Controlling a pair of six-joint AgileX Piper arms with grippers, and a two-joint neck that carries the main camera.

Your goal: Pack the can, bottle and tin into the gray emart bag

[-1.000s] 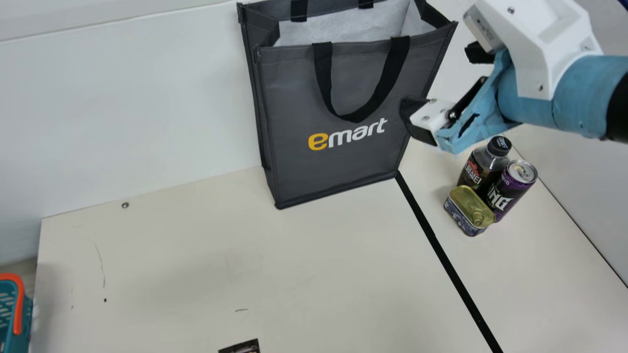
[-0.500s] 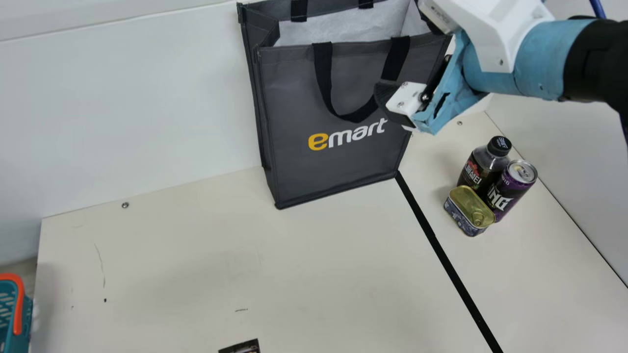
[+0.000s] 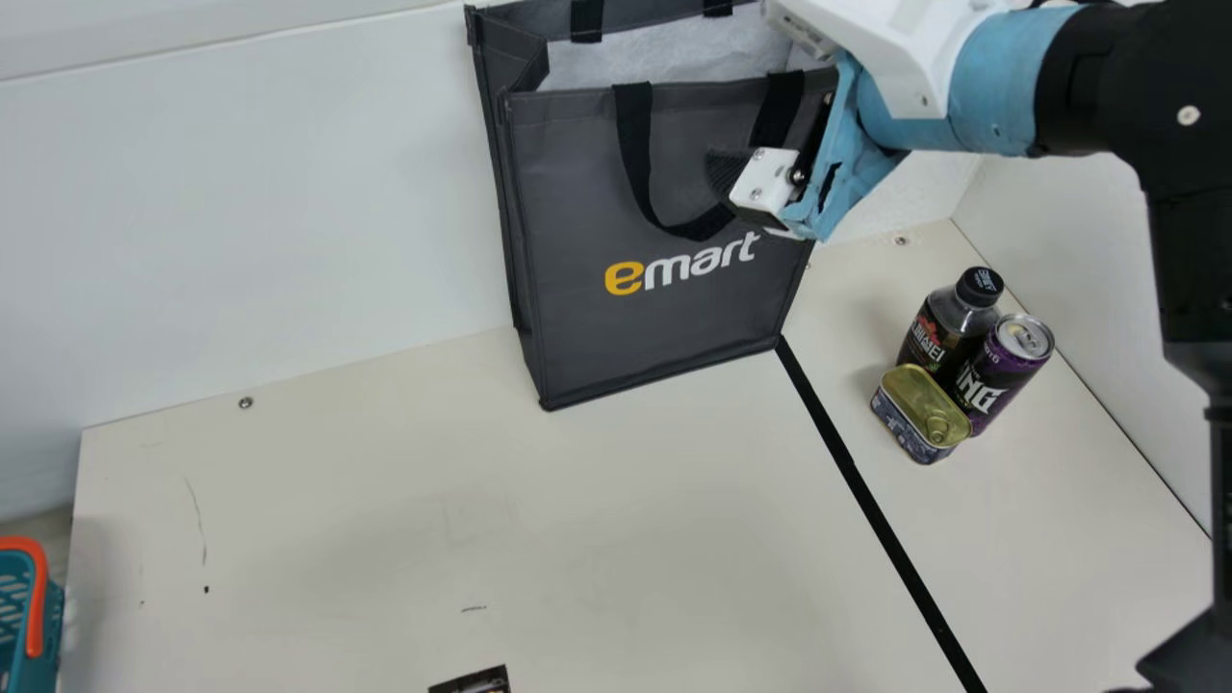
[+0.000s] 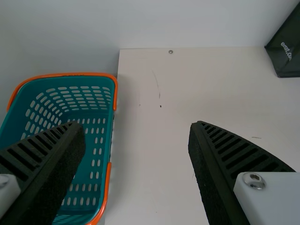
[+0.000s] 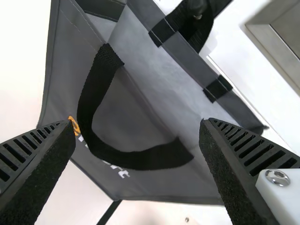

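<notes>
Gray cloth forms the emart bag (image 3: 577,337), upright in the upper middle of the main view, its mouth open on a pale lining and a black handle (image 3: 635,144) hanging down its front. The right arm (image 3: 1073,87) comes in from the right edge, blue wrapping around its wrist, and its right gripper (image 3: 765,183) overlaps the bag's upper right part. At the right of the frame the bottle (image 3: 948,332) and the purple can (image 3: 996,380) stand upright side by side on the cream table (image 3: 385,529), with the gold-lidded tin (image 3: 914,414) lying flat just in front of them. A black stripe (image 3: 866,496) slants between bag and group, and a teal basket (image 3: 14,616) is cut off at the lower left.

In the left wrist view, the left gripper (image 4: 137,129) has its fingers well apart. The orange-rimmed basket fills much of the left side; a dark corner of the bag sits at the upper right.

In the right wrist view, the right gripper's fingers are wide apart too, with the looped handle and the bag's front seen between them.
</notes>
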